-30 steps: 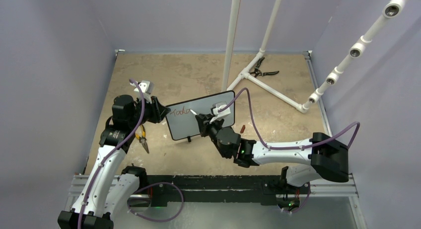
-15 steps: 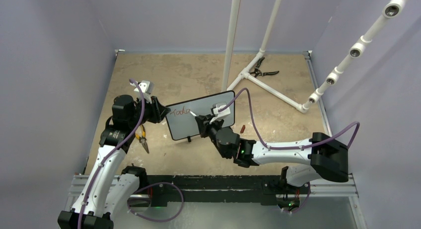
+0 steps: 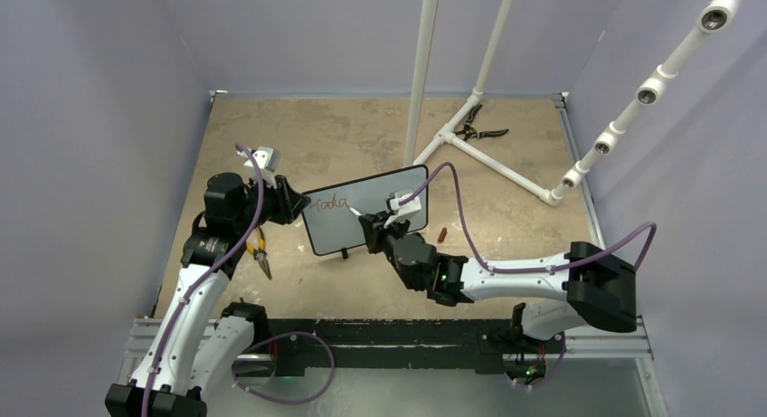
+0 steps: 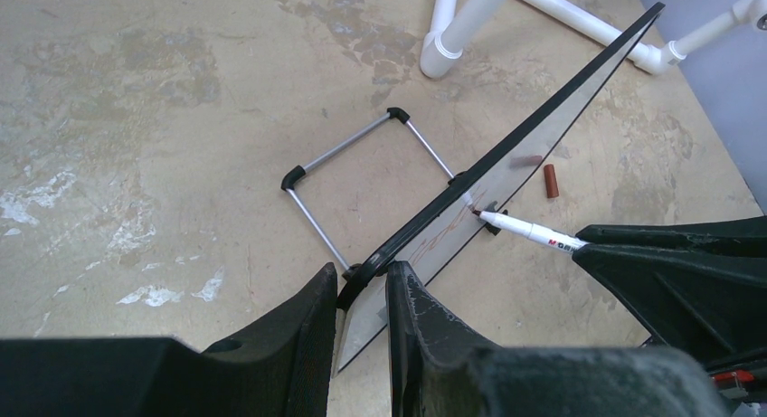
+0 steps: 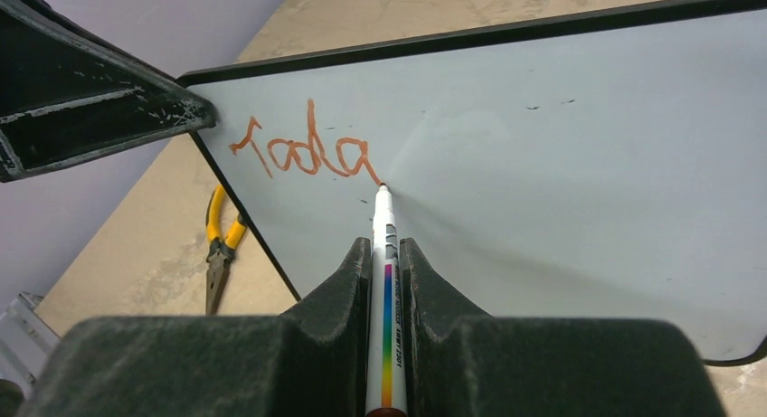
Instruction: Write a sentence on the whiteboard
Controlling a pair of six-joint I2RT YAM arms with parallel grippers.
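Four red letters, "Toda" [image 5: 307,155], are all there is of the sentence so far, sitting at the upper left of the whiteboard [image 5: 588,146]. In the last second my marker [image 5: 384,281] has slid a touch down and to the right. The tail of the "a" now looks finished, and the tip rests right at its end, against the white surface.

My right gripper [image 5: 385,247] is clamped tight around the marker barrel. My left gripper [image 4: 362,277] is narrow, pinching the board's black-framed left edge to steady it. The board stands tilted near the middle of the table [image 3: 362,137], propped on its wire stand [image 4: 353,177], between my two arms.

I judge the task to be at an early stage: the first word is unfinished, and most of the board to the right is bare. A "y" should come next, starting from where the tip sits (no lift needed if I keep it cursive). The risk is pressing too hard and pushing the board back against my left grip.

Yellow-handled pliers [image 5: 217,254] lie on the table behind the board's left edge, and the marker cap [image 4: 550,180] lies just past the board's right end.
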